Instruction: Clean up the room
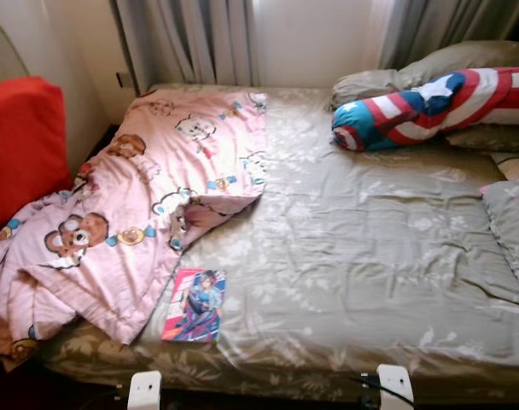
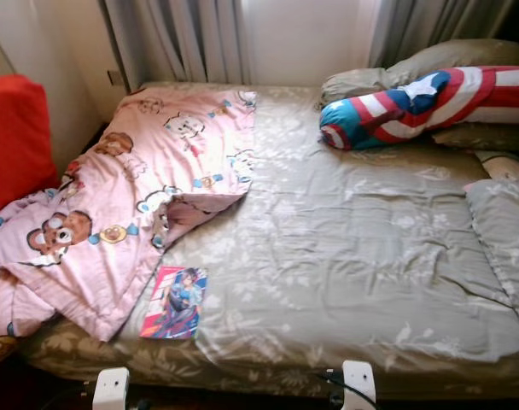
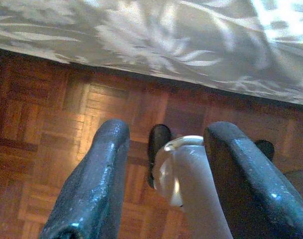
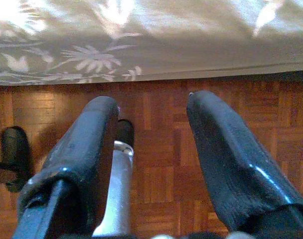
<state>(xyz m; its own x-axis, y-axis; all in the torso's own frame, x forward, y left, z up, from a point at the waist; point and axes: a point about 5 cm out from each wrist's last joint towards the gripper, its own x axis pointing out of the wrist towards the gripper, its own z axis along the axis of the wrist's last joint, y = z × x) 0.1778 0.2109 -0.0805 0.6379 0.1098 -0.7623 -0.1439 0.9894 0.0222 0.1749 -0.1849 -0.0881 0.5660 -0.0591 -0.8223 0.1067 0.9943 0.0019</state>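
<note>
We are hanging both arms by the bed edge, left gripper [image 3: 164, 179] and right gripper [image 4: 151, 164] spread and carrying nothing. The book [image 1: 195, 306] is lying flat near the bed's front edge, just beside the pink blanket [image 1: 148, 205]; thin, light, probably slick, so we judge pinching its near edge best. Wrist views are adding the parquet floor [image 4: 161, 149].

head eyes overlook the bed [image 1: 345, 256]; wrist cameras face floor [image 3: 42, 149].

A wide bed [image 1: 353, 256] covered in an olive floral sheet is set against a pale wall [image 1: 306, 38], with grey curtains [image 1: 191, 38] hung behind it. Parquet flooring [image 3: 52, 129] is seen beneath, and a red chair [image 1: 20, 145] is placed alongside.
</note>
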